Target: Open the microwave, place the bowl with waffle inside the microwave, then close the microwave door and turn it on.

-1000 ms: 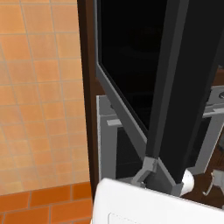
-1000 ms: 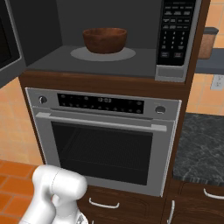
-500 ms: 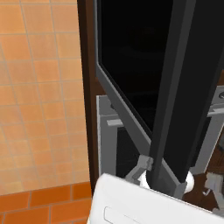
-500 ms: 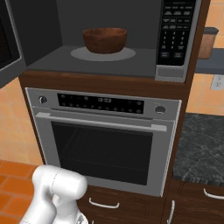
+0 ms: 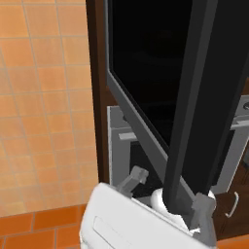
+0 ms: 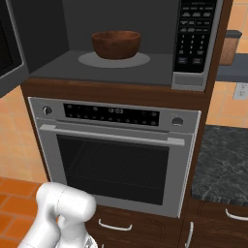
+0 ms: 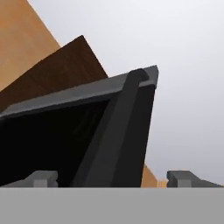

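Note:
The microwave [image 6: 121,43] stands open above the oven. A brown bowl [image 6: 116,44] rests on the round plate in its cavity; the rim hides what the bowl holds. The microwave door [image 5: 160,82] is swung out to the left and shows its black glass and dark edge, also as a dark strip [image 6: 8,53] at the left. My gripper [image 5: 171,187] is open below the door's lower corner, one finger on each side of the door's edge. In the hand view the gripper [image 7: 113,177] looks up along the door [image 7: 109,131], fingertips wide apart.
A silver wall oven [image 6: 116,155] with a bar handle sits under the microwave. The keypad panel [image 6: 193,38] is on the microwave's right. A dark stone counter [image 6: 225,160] lies to the right, drawers [image 6: 116,225] below. An orange tiled wall [image 5: 44,107] is on the left.
The fingers have shifted left around the door's lower edge. The door has swung slightly toward closed; bowl and base have not moved.

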